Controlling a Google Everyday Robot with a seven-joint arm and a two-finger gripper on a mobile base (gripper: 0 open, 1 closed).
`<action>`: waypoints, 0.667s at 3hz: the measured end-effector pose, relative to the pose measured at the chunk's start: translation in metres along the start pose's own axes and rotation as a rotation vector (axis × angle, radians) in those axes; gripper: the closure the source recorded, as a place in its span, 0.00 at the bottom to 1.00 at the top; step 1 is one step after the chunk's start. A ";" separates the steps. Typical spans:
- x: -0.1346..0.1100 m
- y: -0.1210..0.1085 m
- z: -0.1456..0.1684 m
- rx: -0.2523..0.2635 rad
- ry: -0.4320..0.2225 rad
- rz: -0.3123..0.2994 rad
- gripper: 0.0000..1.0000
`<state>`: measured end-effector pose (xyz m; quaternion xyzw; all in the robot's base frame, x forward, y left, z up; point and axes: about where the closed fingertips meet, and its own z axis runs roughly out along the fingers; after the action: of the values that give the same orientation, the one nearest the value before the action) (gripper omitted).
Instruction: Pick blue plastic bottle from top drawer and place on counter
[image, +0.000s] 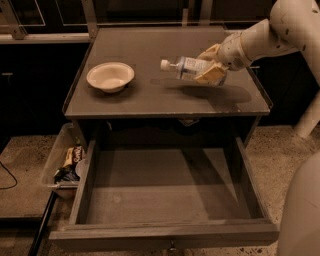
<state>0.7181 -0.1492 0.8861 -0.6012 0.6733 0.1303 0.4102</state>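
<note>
Shows tool (210, 63) to the right of white bowl (110, 76), pinching blue plastic bottle (186, 66) held sideways over the tabletop (150, 102), white cap pointing toward the bowl. Shows top drawer (165, 235) pulled open below the bowl, snack bin (52, 162) at the bowl's lower left.

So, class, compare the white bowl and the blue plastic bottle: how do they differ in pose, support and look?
The bowl sits upright on the left of the counter; the blue plastic bottle lies sideways, cap towards the bowl. The bowl stands free; the bottle is clamped in the gripper over the counter's right. The bowl is opaque and open; the bottle clear and capped. Both are small, pale containers.
</note>
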 end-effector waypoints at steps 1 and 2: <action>0.015 0.000 0.014 -0.036 0.019 0.057 1.00; 0.016 0.001 0.014 -0.037 0.020 0.059 0.81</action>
<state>0.7243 -0.1507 0.8656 -0.5900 0.6921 0.1488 0.3884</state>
